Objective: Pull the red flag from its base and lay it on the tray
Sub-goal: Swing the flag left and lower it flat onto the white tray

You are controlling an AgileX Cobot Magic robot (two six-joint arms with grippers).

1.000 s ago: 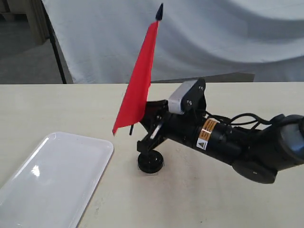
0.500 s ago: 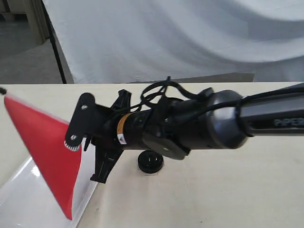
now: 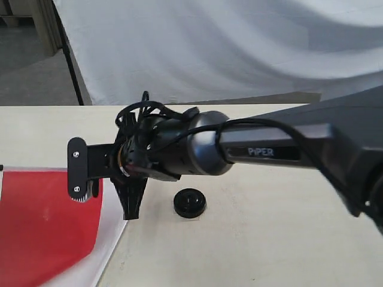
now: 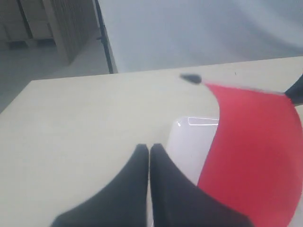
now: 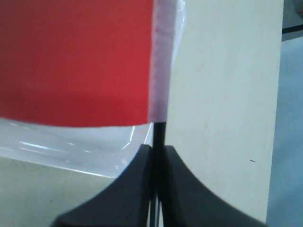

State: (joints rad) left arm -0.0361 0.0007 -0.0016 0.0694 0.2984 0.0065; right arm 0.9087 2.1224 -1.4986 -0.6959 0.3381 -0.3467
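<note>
Cloth of the red flag (image 3: 48,221) spreads above the tray (image 3: 111,230) because your right gripper (image 5: 158,149), pinched tight on its stick (image 5: 159,135), holds it level, clear of the base (image 3: 190,204).

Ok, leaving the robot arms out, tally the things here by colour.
Red: 1, the red flag
Black: 1, the base
White: 1, the tray
Total: 3
</note>
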